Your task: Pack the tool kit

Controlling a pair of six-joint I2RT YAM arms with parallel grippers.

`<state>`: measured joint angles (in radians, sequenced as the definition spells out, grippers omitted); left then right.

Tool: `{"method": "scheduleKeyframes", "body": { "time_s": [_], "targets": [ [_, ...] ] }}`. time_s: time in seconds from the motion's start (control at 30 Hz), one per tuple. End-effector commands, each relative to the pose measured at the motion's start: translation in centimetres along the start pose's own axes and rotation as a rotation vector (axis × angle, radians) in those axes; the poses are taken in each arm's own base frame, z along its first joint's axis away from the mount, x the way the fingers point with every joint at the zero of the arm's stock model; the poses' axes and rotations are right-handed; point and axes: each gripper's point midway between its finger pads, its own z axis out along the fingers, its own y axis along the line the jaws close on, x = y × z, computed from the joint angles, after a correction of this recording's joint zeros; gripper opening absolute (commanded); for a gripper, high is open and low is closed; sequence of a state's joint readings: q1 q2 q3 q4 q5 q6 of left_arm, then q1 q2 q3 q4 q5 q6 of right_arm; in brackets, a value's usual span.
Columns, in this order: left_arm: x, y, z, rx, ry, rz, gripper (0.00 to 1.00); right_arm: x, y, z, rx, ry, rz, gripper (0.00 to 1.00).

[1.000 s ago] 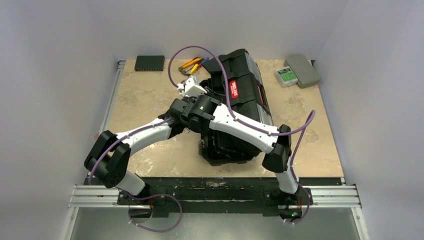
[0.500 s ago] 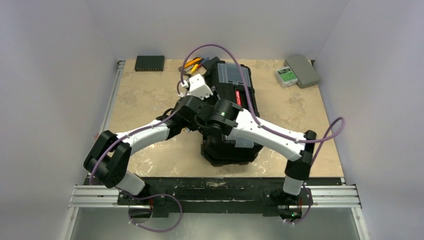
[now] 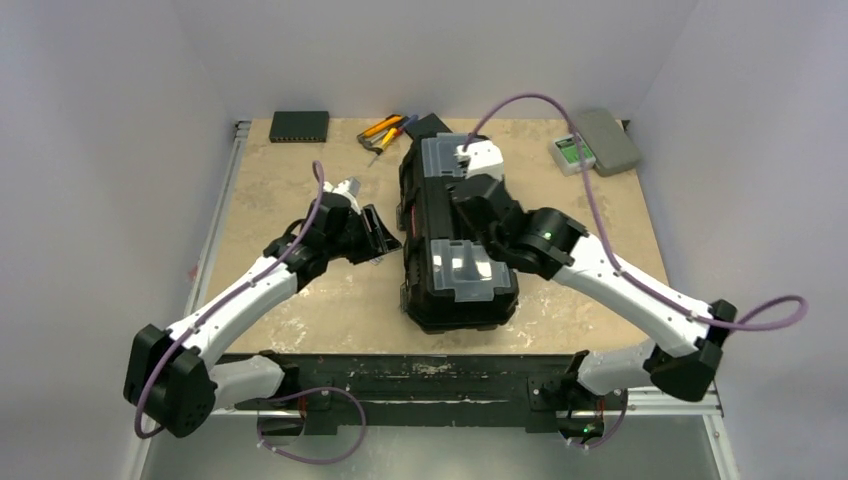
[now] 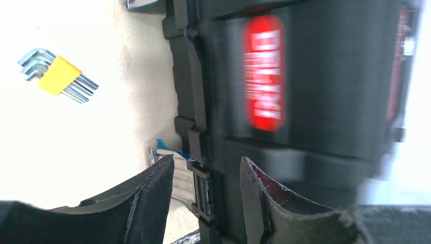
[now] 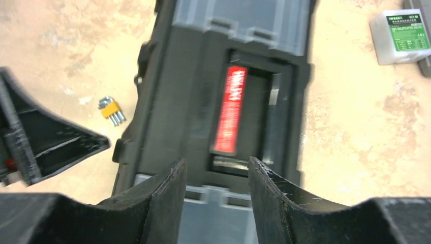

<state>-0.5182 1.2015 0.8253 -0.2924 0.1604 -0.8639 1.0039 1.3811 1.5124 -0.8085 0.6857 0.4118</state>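
I am hovering my right hand, jaws apart and empty, over the closed toolbox at the middle of the counter. My left hand, likewise apart, is flanking its side latch, probably to fasten it.

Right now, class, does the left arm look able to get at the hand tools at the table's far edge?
Probably yes. The left gripper hangs left of the toolbox, and only bare table shows between it and the hand tools; the toolbox sits beside that path.
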Motion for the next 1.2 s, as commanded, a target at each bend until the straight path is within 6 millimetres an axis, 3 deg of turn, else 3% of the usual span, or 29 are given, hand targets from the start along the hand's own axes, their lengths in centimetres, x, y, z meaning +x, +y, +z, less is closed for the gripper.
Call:
{"method": "scheduleKeyframes", "body": {
  "time_s": [0.0,0.13,0.3,0.4,0.43,0.57,0.77,0.93,1.17],
  "targets": [
    [-2.9,-2.2,-3.8,0.02,-0.11,0.053,0.49,-3.0,-1.6,-1.6,-0.133,-0.121,0.216,0.47],
    [-3.7,-1.9,-5.7,0.0,-0.172,0.064,0.54,-1.9,-3.4,-0.8,-0.161,-0.115,0.281,0.48],
    [-3.4,-3.4,-6.3,0.077,-0.159,0.093,0.74,-0.4,-5.1,0.6,-0.17,-0.081,0.326,0.49],
    [-2.8,-3.1,-5.9,0.071,-0.131,0.094,0.96,0.6,-6.0,1.6,-0.156,-0.062,0.342,0.49],
    [-2.6,-3.1,-5.9,0.08,-0.125,0.1,1.0,0.9,-6.2,1.9,-0.155,-0.059,0.347,0.49],
    [-1.5,-2.8,-5.8,0.117,-0.106,0.145,1.0,2.0,-6.6,3.0,-0.167,-0.034,0.346,0.5],
    [0.4,0.3,-6.5,0.072,-0.109,0.229,1.0,3.4,-7.1,4.3,-0.155,0.014,0.296,0.5],
    [3.1,2.5,-6.2,0.085,-0.079,0.218,1.0,4.7,-6.6,5.3,-0.179,0.037,0.302,0.5],
    [7.8,4.8,-5.6,0.13,0.024,0.138,0.99,6.4,-6.0,3.9,-0.247,0.011,0.351,0.51]
  ]
}}
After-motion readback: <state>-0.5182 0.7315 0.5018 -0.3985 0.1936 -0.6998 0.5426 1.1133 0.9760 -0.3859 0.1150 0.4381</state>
